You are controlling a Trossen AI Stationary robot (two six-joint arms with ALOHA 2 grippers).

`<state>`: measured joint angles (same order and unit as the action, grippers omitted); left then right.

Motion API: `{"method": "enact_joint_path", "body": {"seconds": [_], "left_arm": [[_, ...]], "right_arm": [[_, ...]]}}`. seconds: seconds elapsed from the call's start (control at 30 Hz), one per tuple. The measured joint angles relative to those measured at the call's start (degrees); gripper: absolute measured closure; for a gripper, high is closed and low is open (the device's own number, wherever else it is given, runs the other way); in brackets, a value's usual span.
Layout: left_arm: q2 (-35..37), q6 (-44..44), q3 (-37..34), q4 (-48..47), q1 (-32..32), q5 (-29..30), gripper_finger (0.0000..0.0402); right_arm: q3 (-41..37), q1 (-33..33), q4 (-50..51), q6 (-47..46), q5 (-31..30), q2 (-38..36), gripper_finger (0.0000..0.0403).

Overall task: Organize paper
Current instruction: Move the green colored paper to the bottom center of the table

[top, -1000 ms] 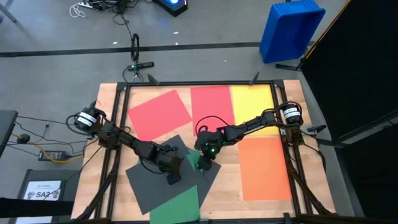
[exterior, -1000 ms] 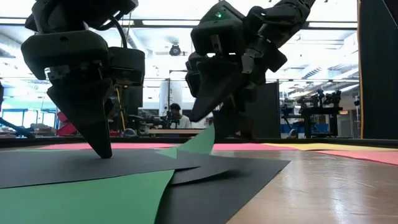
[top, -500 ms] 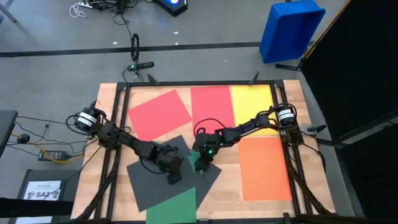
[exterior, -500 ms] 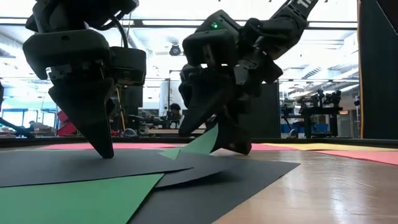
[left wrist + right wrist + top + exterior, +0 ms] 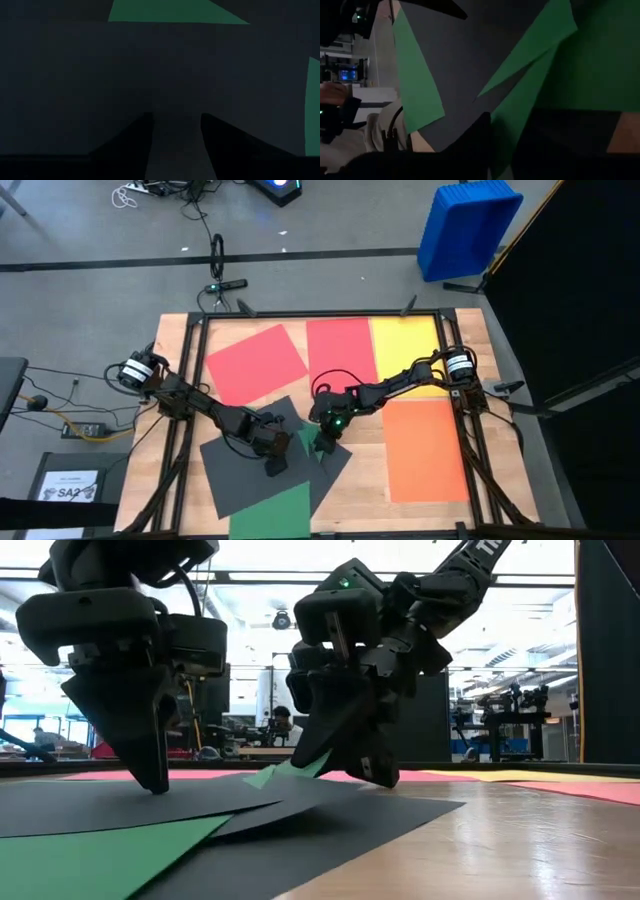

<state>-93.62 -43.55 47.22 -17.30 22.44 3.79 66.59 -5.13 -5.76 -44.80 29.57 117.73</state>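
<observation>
Right tool pinches the lifted corner of a thin green paper sheet mid-table; it curls limp and light, so an edge grip suits. Left tool, fingers parted, presses the tip on a dark grey sheet, which could slide.

The flat green paper sheet runs off the high view's bottom edge. A second green paper sheet lies mostly hidden under the dark grey paper sheets.
</observation>
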Motion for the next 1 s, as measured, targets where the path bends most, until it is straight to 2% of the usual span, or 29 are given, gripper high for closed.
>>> {"method": "enact_joint_path", "body": {"seconds": [0.23, 0.4, 0.57, 0.73, 0.83, 1.0], "left_arm": [[0.1, 0.0, 0.1, -1.4, 0.0, 0.0, 0.0245], [0.2, 3.4, 3.5, -8.8, -0.3, -1.3, 0.0245], [1.6, 9.3, 8.7, -16.8, -0.7, 1.5, 0.0245], [4.3, 18.2, 12.2, -15.2, -1.9, 5.6, 0.0241], [4.6, 23.9, 13.8, -14.2, -3.9, 4.6, 0.0225], [3.9, 31.9, 14.3, -12.6, -9.9, -0.4, 0.0176]], "right_arm": [[0.0, 0.0, -0.1, 2.9, 0.5, 0.0, 0.0401], [-0.1, -0.1, 0.2, 6.5, -1.0, -0.3, 0.0403], [-0.1, -0.4, 1.2, 9.1, -2.8, -2.0, 0.0403], [-0.1, -0.7, 0.9, 10.7, -4.1, -2.3, 0.0403], [-0.1, -0.8, 0.9, 11.5, -4.7, -2.3, 0.0403], [-0.1, -1.2, 0.6, 12.9, -6.4, -2.3, 0.0403]]}}
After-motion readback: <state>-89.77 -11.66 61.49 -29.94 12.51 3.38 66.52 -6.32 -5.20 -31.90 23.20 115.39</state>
